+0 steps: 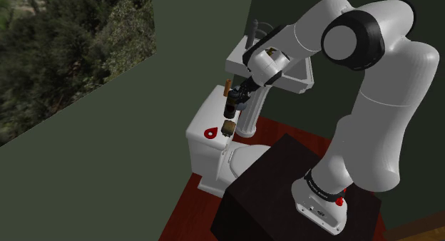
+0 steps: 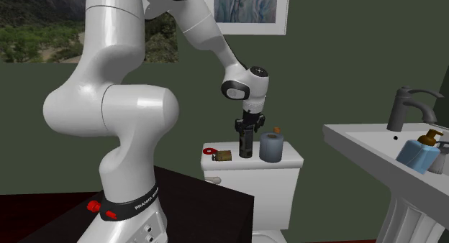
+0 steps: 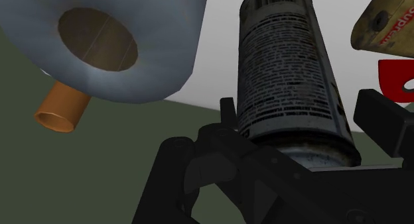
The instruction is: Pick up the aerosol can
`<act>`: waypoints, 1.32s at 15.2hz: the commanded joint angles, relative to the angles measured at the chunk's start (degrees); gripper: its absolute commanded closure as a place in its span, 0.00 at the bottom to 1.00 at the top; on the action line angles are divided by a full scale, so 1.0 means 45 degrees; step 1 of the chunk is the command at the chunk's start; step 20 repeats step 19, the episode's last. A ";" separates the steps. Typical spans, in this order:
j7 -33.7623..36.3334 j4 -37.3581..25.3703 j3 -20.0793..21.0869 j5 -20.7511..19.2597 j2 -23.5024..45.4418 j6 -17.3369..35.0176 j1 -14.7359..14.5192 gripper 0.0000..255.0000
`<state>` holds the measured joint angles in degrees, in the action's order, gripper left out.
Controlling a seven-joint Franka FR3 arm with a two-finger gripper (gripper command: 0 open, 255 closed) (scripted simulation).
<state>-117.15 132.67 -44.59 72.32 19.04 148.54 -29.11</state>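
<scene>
The aerosol can is dark, with a printed label, and stands upright on the white toilet tank lid. My black gripper comes down from above and straddles the can's top. In the wrist view the can lies between the two fingers of the gripper. One finger sits close against the can's side, and a narrow gap shows between the can and the other finger. The gripper is open. In the shoulder view the gripper hangs over the tank.
A blue-grey paper roll stands close beside the can, with an orange tube behind it. A brass padlock with a red shackle lies on the can's other side. A sink with a faucet and a soap bottle is nearby.
</scene>
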 commanded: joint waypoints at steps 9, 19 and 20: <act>0.1697 0.0317 -0.0873 -0.2144 -0.1311 0.0143 -0.0760 1.00; 0.4127 0.0573 -0.1865 -0.5229 -0.3054 0.0261 -0.1626 1.00; 0.4127 0.0573 -0.1865 -0.5229 -0.3054 0.0261 -0.1626 1.00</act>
